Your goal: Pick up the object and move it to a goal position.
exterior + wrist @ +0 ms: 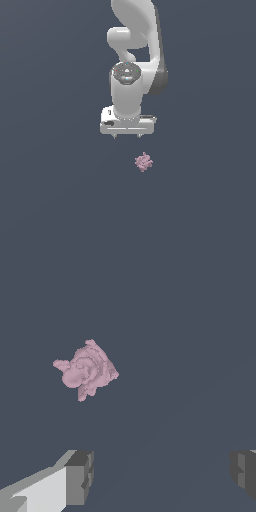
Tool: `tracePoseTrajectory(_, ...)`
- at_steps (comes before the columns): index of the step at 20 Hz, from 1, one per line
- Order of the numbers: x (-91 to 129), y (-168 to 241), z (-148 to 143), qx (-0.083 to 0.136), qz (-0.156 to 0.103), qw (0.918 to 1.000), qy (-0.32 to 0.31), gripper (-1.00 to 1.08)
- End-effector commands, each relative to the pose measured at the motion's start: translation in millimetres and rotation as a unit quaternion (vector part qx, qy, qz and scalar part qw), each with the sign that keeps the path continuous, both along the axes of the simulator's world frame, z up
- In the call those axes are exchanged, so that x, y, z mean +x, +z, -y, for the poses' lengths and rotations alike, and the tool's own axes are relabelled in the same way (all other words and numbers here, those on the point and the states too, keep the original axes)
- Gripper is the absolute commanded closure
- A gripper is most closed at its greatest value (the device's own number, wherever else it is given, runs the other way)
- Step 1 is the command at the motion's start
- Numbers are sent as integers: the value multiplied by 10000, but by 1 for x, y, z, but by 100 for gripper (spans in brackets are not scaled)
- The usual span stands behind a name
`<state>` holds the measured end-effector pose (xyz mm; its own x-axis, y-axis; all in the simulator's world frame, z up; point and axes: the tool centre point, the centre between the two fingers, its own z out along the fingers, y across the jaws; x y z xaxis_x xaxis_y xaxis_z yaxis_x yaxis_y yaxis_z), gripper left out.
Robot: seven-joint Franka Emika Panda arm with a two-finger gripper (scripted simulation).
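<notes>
The object [143, 162] is a tiny pale pink knobbly clump lying on the dark grey floor, a little below and to the exterior view's right of my white gripper [127, 136]. In the wrist view the object [87, 370] lies clear of the fingers, apart from both. My gripper [160, 476] is open and empty, its two grey fingertips [79, 477] set wide apart. The gripper hangs above the floor, not touching the clump.
The white arm [134, 60] rises behind the gripper in the exterior view. The dark grey floor [60, 200] fills the scene around the object.
</notes>
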<state>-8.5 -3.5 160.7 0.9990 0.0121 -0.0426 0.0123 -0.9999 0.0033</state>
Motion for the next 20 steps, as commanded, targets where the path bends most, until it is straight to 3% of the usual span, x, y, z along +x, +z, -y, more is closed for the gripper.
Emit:
tracePoseTrajectory(1, 0, 0, 0, 0, 0, 10000, 0, -92)
tracePoseTrajectory(13, 1, -9, -8, -9, -80, 9999, -70, -92)
tracePoseTrajectory(20, 7, -14, -13, -10, -56, 9997, 222, -92)
